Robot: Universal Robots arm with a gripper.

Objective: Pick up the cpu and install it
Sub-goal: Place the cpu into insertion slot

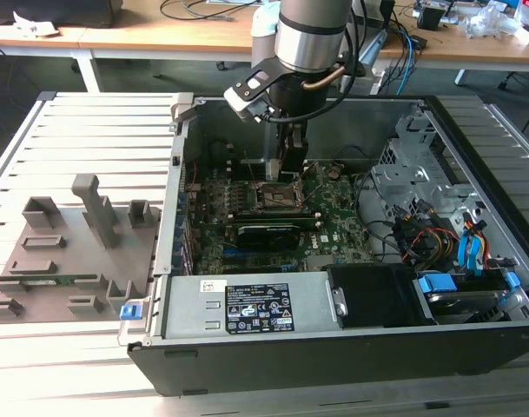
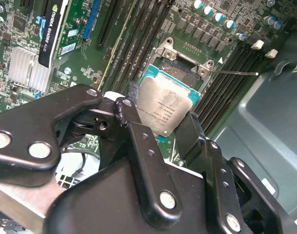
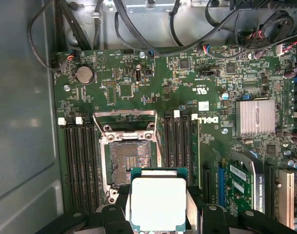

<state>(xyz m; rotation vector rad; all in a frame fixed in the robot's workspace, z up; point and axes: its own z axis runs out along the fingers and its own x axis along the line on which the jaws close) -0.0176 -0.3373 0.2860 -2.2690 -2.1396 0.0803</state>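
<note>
Pincer (image 1: 290,169) on the grey robot arm was reaching down into the open black computer case (image 1: 333,365) in the exterior view, hanging right over the dark square socket with the metal frame (image 1: 277,195) on the green motherboard (image 1: 333,226). From that angle I couldn't really make out what it carried. The case sat on a pale grey slatted surface (image 1: 73,130), and off toward the exterior view's left there was a grey moulded fixture tray (image 1: 73,252) with a few upright blocks on it.

Second wrist view cleared it up. The two black fingers (image 2: 126,109) were partly closed, clamped on opposite edges of the cpu (image 2: 170,106), that small flat square chip with the silvery metal top and thin pale rim. It was held off the board, metal side toward the camera, with the socket's lifted metal frame (image 2: 187,61) just past it. Rows of long dark memory slots (image 2: 138,39) ran on both sides, and a black graphics card (image 2: 53,34) sat further off next to a silver finned heatsink (image 2: 24,68).

First wrist view looked straight down at the board. The cpu (image 3: 158,202) sat squeezed between the finger pads (image 3: 194,207), overlapping the near edge of the socket (image 3: 128,163). The socket itself was open and bare, its contact field showing, so the chip wasn't seated. A round silver coin battery (image 3: 83,73) was further up the board.
</note>
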